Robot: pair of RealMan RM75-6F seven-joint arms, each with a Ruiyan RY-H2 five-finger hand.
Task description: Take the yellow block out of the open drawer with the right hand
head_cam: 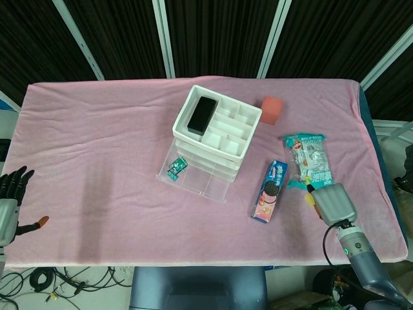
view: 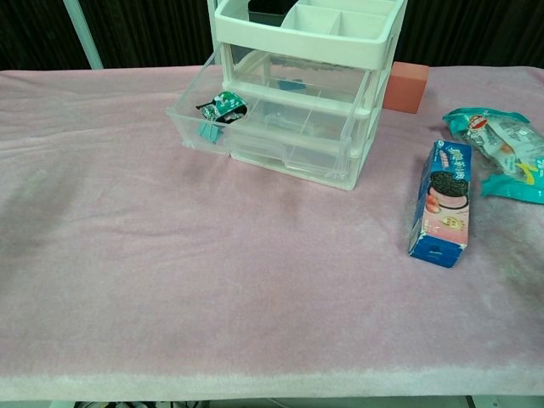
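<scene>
The white drawer unit (head_cam: 216, 132) stands mid-table with its clear bottom drawer (head_cam: 193, 175) pulled out; in the chest view that drawer (view: 255, 123) holds a green packet (view: 221, 109) and no yellow block. My right hand (head_cam: 333, 204) hovers near the table's front right, seen from the back, below the snack bag. A small yellow block (head_cam: 310, 198) shows at its fingertips, and the hand grips it. My left hand (head_cam: 10, 194) hangs off the table's left edge, fingers apart and holding nothing. Neither hand appears in the chest view.
A blue cookie box (head_cam: 270, 191) lies right of the drawers, a teal snack bag (head_cam: 311, 161) beyond it, and a red block (head_cam: 271, 110) behind the unit. A black object (head_cam: 201, 115) sits in the unit's top tray. Pink cloth (head_cam: 103, 148) covers the table.
</scene>
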